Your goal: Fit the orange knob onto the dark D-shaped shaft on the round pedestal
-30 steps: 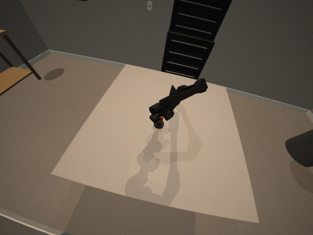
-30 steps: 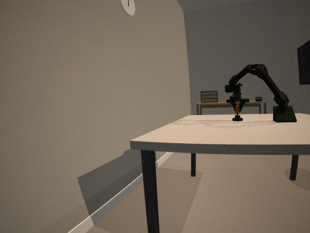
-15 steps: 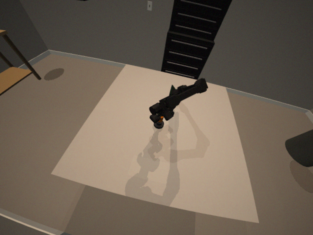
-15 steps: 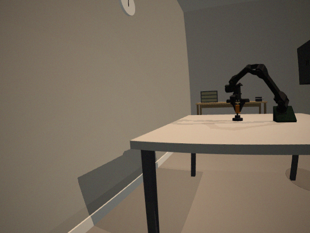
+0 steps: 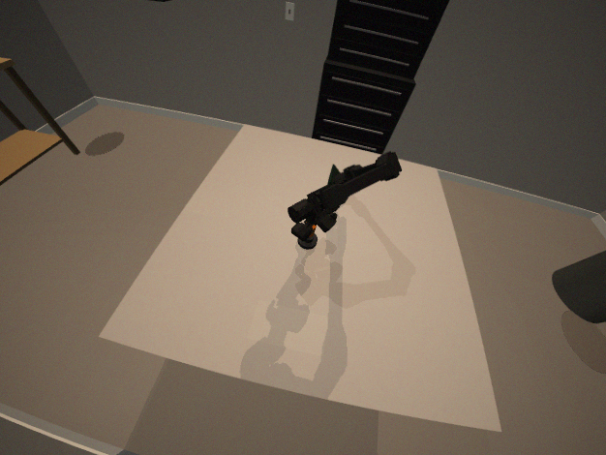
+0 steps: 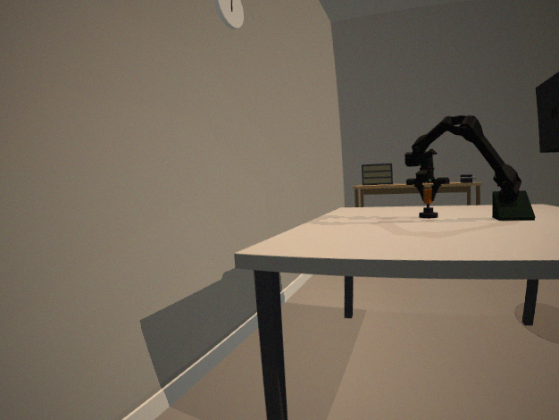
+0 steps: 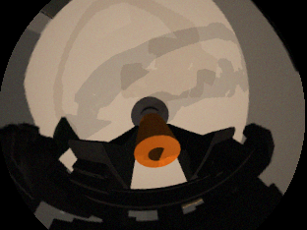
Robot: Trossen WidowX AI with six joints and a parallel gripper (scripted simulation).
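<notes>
My gripper (image 5: 310,227) (image 6: 427,195) (image 7: 153,127) is shut on the orange knob (image 5: 314,227) (image 6: 427,195) (image 7: 156,142) and holds it upright, pointing down. The round dark pedestal (image 5: 307,241) (image 6: 428,214) (image 7: 150,109) stands on the white table (image 5: 205,274) (image 6: 361,239) right below the knob. In the exterior view the dark shaft (image 6: 427,206) shows as a short stub between the knob's lower end and the pedestal, and the knob sits above the pedestal, not down on it. In the wrist view the knob covers the shaft and only the pedestal's rim shows behind it.
The arm's dark green base (image 6: 513,210) stands on the table toward the back. A tall black drawer cabinet (image 5: 377,73) stands behind the table. A wooden side table (image 6: 415,187) is against the far wall.
</notes>
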